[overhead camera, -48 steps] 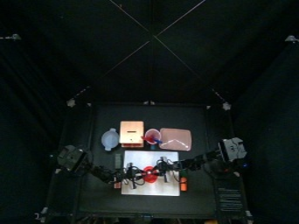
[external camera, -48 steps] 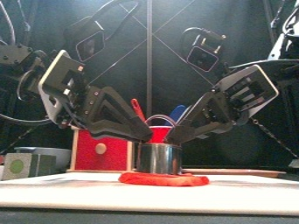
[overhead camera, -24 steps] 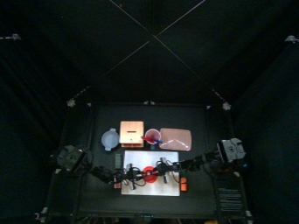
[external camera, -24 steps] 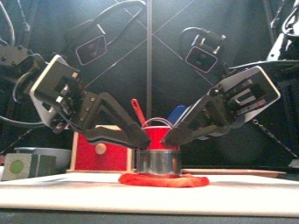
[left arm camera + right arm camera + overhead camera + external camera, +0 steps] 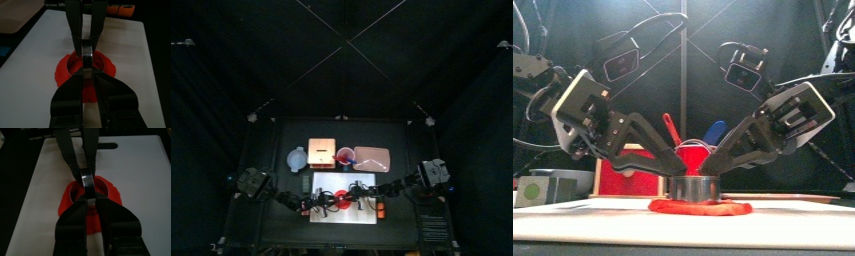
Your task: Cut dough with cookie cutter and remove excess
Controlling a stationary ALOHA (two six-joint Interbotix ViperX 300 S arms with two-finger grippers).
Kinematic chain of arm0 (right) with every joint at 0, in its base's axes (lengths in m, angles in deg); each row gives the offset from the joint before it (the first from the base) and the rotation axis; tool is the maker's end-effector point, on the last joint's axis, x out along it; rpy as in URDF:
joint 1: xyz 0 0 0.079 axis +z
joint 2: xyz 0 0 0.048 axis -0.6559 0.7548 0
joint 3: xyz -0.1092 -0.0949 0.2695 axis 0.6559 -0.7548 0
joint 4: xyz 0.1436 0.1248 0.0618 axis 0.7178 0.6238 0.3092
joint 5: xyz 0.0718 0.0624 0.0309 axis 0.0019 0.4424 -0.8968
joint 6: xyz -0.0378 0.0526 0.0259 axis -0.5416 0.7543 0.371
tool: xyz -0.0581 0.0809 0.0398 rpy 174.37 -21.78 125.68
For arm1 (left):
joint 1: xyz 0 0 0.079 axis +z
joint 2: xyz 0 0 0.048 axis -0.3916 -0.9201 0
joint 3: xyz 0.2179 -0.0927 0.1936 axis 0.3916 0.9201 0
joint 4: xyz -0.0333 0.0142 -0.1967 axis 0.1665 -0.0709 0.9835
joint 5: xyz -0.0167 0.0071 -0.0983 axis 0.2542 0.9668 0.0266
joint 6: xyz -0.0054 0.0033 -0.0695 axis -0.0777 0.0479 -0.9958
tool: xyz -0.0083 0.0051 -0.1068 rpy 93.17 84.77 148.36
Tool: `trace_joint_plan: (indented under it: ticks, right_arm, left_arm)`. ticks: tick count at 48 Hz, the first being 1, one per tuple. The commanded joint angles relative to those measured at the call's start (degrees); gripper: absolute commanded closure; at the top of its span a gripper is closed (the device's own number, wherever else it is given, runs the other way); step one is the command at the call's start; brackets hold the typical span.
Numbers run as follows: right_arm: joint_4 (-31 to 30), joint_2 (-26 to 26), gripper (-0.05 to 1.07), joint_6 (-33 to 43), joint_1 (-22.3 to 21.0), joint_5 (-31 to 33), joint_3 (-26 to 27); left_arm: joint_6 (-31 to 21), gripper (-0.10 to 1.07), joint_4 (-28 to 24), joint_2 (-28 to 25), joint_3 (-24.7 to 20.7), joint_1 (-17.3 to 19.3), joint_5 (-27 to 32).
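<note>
Dough (image 5: 700, 207) under metal cutter (image 5: 692, 187), pinched by L hand (image 5: 671, 176) & R hand (image 5: 714, 176).

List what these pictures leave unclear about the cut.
- Whether the metal ring cutter has cut through the dough: front view shows only its outside.
- Dough inside the ring: both wrist views, blocked by the end effector fingers.
- Excess rim: top view, too small.

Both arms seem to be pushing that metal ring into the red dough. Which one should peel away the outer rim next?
Probably neither is better placed: left pincer and right pincer both grip the cutter, equally near the excess.
</note>
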Motion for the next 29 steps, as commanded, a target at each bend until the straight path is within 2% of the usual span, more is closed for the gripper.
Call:
trace_joint_plan:
  ticks: [1, 29]
  right_arm:
    - [1.14, 3.34, 0.62, 0.18, 0.70, 1.32, -0.88]
    - [4.57, 4.66, 0.62, 0.09, 1.41, 4.75, -2.11]
  left_arm:
    - [-0.18, 0.49, 0.62, -2.81, 0.53, 0.26, 3.69]
    - [0.00, 0.49, 0.53, -2.11, 0.79, 0.35, 5.80]
